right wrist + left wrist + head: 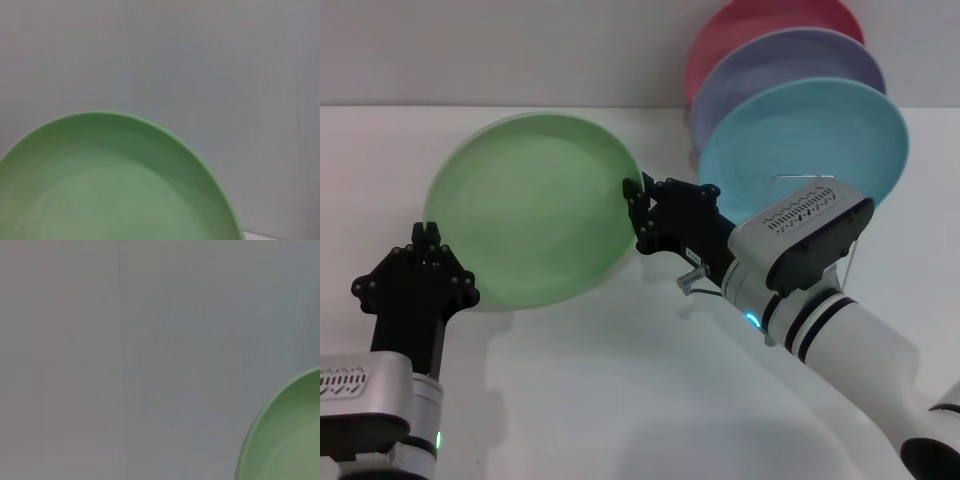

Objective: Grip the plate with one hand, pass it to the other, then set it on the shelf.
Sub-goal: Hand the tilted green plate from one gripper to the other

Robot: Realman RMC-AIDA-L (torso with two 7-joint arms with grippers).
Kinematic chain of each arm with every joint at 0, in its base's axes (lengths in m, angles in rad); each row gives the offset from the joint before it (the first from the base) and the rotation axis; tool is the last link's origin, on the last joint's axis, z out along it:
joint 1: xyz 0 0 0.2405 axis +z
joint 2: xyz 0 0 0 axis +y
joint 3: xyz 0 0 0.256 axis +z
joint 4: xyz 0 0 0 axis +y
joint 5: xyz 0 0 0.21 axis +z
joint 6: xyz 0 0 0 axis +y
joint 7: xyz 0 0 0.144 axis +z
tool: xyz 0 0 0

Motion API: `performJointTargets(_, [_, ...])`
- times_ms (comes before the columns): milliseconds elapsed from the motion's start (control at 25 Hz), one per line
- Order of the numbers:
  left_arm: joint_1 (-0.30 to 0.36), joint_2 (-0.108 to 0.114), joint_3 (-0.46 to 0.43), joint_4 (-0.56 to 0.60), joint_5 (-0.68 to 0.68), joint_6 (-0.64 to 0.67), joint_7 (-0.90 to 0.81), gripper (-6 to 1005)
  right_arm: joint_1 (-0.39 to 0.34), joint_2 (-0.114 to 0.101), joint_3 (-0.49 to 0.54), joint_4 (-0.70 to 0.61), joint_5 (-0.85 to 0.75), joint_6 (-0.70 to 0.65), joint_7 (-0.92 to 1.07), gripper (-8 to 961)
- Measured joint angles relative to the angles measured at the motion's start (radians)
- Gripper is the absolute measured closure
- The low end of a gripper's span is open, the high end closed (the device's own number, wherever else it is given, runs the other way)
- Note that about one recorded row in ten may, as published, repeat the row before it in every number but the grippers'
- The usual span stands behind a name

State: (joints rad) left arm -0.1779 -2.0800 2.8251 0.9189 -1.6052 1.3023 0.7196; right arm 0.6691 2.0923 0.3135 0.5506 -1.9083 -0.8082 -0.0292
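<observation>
The light green plate (530,205) is held up off the white table, tilted with its hollow face toward me. My right gripper (636,212) is shut on its right rim. My left gripper (426,238) is at the plate's lower left edge, shut on the rim. The left wrist view catches only an arc of the plate (290,435) in a corner. The plate (110,185) fills the lower half of the right wrist view. The shelf (798,177), a thin wire rack, stands at the back right behind my right arm and is mostly hidden by the plates in it.
Three plates stand upright in the rack: a cyan plate (820,130) in front, a purple plate (770,65) behind it and a pink plate (740,25) at the back. A grey wall (500,50) runs behind the white table (620,380).
</observation>
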Motion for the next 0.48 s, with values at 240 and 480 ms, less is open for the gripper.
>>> performJointTargets(240, [0.000,0.000,0.002,0.000,0.002,0.000,0.000,862,-0.002,0.000,0.001,0.001,0.000,0.000,0.000,838])
performJointTargets(480, [0.000,0.000,0.002,0.000,0.002,0.000,0.000,860,0.000,0.000,0.000,0.002,0.000,0.000,0.000,868])
